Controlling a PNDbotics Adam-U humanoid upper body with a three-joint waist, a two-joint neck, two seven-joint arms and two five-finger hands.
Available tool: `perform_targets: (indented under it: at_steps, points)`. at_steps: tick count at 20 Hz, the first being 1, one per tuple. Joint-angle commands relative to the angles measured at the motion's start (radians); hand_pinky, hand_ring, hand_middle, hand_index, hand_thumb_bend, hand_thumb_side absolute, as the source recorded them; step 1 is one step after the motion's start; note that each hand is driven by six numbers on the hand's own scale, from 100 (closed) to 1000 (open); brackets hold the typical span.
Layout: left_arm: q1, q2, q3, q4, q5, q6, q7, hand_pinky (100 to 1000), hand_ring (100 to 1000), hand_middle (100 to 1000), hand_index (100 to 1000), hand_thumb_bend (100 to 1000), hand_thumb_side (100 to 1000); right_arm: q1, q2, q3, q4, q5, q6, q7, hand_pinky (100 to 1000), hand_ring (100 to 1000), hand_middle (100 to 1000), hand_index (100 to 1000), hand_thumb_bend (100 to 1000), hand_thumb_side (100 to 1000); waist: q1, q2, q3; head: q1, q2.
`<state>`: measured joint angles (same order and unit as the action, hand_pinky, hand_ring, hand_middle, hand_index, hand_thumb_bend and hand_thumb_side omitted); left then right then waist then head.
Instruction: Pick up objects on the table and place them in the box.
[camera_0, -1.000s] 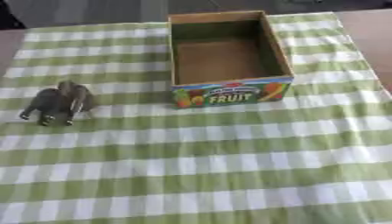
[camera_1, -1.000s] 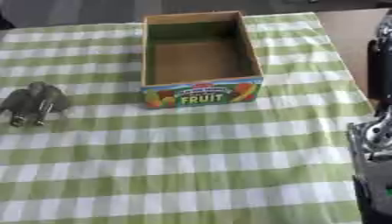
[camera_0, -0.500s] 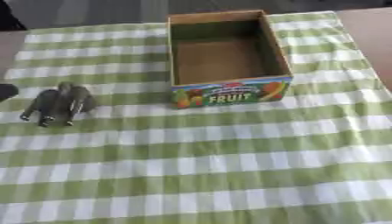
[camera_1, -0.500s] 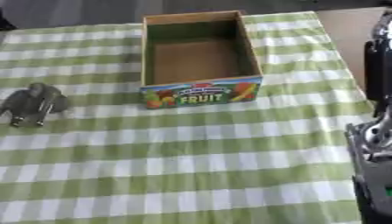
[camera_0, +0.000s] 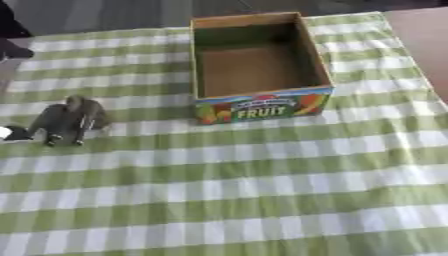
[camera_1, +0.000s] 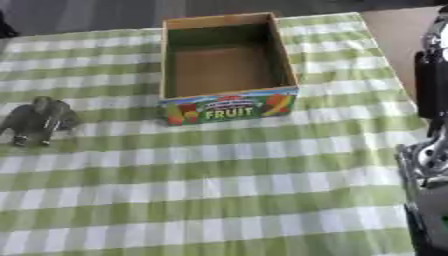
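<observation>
My left hand (camera_0: 10, 133) barely peeks in at the table's left edge, right beside the grey toy (camera_0: 68, 119), can't tell how its fingers sit. The box (camera_0: 259, 107) is open near the far edge. Risk: grabbing blind could knock the toy off the edge.

A green-and-white checked tablecloth (camera_0: 262, 200) covers the counter almost edge to edge, its stripes running slightly askew across both views. At the right, the cloth ends and a bare strip of the counter (camera_0: 424, 40), pinkish-brown and smooth, shows beside it. Beyond the far edge of the cloth lies a grey floor (camera_0: 114, 15), dim and featureless, with a paler vertical band through it. Light falls evenly and softly over the cloth; the white checks glare a little toward the near side, and shadows are faint.
</observation>
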<state>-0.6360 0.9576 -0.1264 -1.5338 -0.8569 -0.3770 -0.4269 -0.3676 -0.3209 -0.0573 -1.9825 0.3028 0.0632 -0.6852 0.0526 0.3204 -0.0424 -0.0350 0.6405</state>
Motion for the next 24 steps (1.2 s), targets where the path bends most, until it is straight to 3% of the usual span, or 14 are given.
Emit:
perform_targets:
  at_steps: [1, 4, 6, 14, 24]
  points:
    - [-0.046, 0.006, 0.001, 0.048, 0.055, -0.022, -0.075, 859, 863, 828, 986, 654, 551, -0.003, -0.018, 0.0, -0.018, 0.001, 0.0, 0.004, 790, 653, 672, 792, 100, 657, -0.003, -0.022, 0.0, -0.001, -0.002]
    - [-0.083, -0.01, -0.002, 0.097, 0.082, -0.024, -0.125, 863, 865, 825, 993, 570, 465, -0.001, -0.017, 0.001, -0.018, 0.0, 0.001, 0.006, 790, 652, 672, 791, 100, 658, -0.004, -0.022, -0.002, 0.001, -0.005]
    - [-0.104, -0.024, -0.005, 0.13, 0.096, -0.021, -0.143, 860, 864, 830, 1000, 553, 481, 0.001, -0.016, 0.001, -0.018, -0.002, 0.003, 0.006, 791, 652, 671, 789, 100, 656, -0.005, -0.021, -0.003, 0.003, -0.007]
    - [-0.185, -0.096, -0.015, 0.278, 0.14, -0.011, -0.213, 853, 861, 858, 1000, 574, 471, 0.003, -0.014, 0.003, -0.018, -0.005, 0.007, 0.007, 791, 651, 671, 788, 100, 655, -0.007, -0.012, -0.01, 0.011, -0.009]
    - [-0.214, -0.141, -0.033, 0.367, 0.062, -0.051, -0.234, 842, 842, 837, 979, 575, 432, 0.001, -0.01, 0.005, -0.018, -0.01, 0.006, 0.005, 792, 650, 670, 786, 100, 654, -0.006, 0.0, -0.021, 0.024, -0.011]
